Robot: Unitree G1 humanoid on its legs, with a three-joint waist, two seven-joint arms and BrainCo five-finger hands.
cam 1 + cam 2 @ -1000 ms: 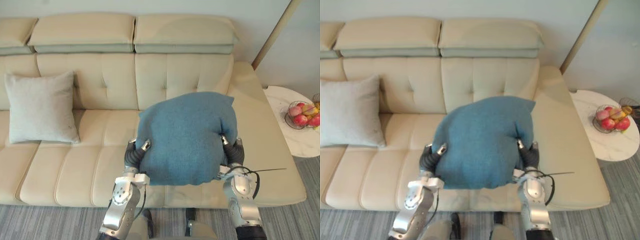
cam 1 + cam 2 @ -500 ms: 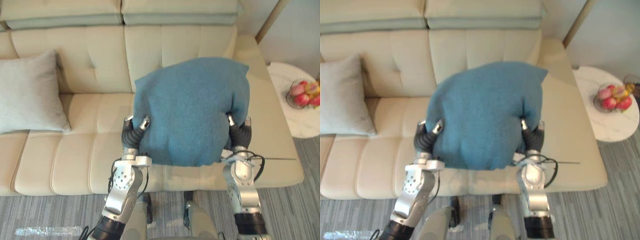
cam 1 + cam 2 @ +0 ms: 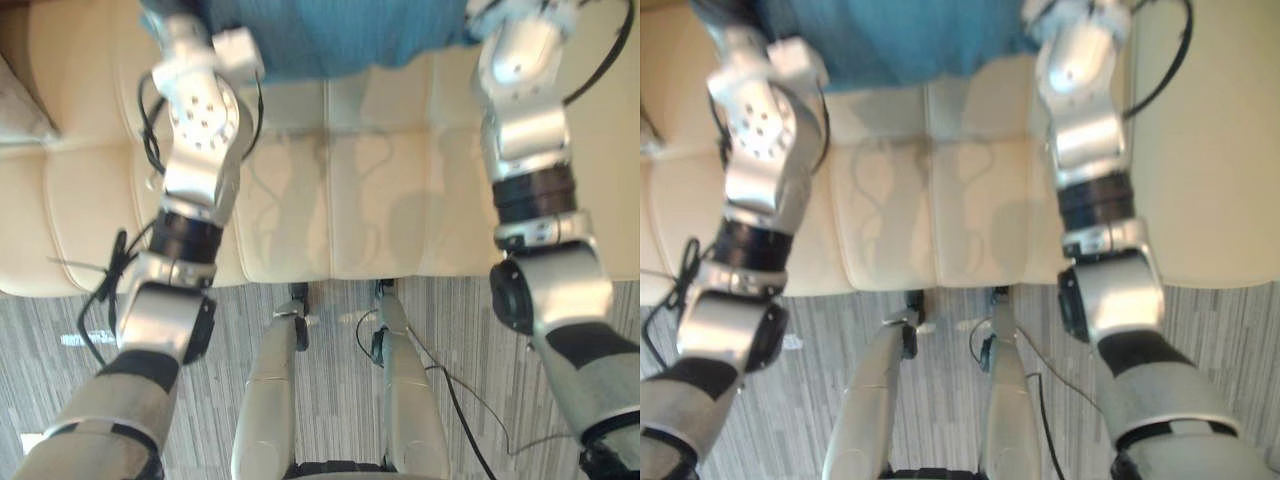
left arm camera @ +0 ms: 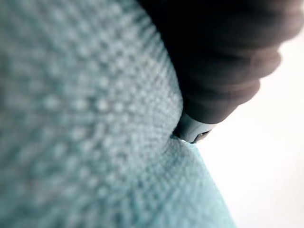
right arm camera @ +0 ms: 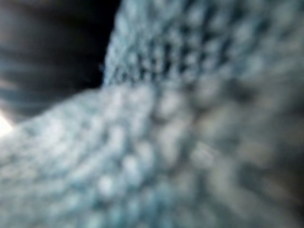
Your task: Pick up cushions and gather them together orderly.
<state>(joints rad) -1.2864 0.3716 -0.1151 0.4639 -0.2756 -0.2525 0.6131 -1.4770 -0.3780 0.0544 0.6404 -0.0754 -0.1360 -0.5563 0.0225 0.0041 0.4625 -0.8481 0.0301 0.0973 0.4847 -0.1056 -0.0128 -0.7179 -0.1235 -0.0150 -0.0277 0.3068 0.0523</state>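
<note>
Pressing against the cushion (image 3: pixel 340 35) from either side, the left hand (image 4: pixel 223 61) and right hand (image 5: pixel 47 42) are extended forward over the sofa (image 3: pixel 340 200). The cushion is seen between both wrists, its fabric touching each hand. Both hands are mostly closed.

cushion (image 3: pixel 340 35) over sofa (image 3: pixel 330 200) seat, floor (image 3: pixel 340 420) in front of sofa

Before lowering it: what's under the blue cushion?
Cream sofa seat shows beneath the lower edge of the blue cushion. Whatever lies farther back under it is covered.
</note>
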